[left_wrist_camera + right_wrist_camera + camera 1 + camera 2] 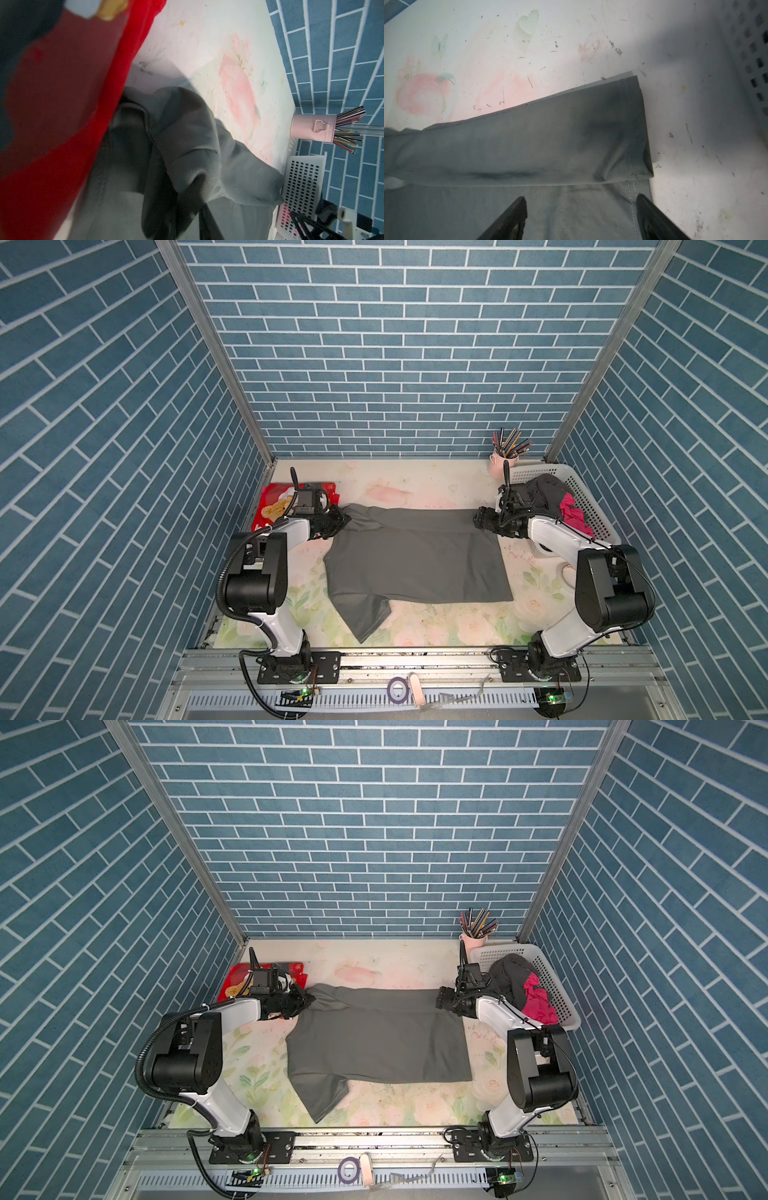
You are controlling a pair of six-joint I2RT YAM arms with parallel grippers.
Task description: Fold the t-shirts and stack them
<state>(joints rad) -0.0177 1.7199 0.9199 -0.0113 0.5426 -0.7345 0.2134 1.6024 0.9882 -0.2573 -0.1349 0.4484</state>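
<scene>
A dark grey t-shirt [415, 560] [378, 1040] lies spread on the table, its far edge folded over toward the front and one sleeve sticking out at the near left. My left gripper [344, 520] [309, 999] is at its far left corner. There the grey cloth [187, 135] bunches around a dark finger [207, 222] and hides the jaws. My right gripper [581, 207] [478, 522] stands open over the far right corner, beside the hem, holding nothing. A red printed t-shirt [274, 506] [62, 104] lies flat behind the left gripper.
A white perforated basket [582, 489] [548, 977] at the far right holds a dark shirt [544, 493] and a magenta one [571, 510]. A pink cup of pencils [500, 464] [311, 128] stands behind it. Blue brick walls close three sides.
</scene>
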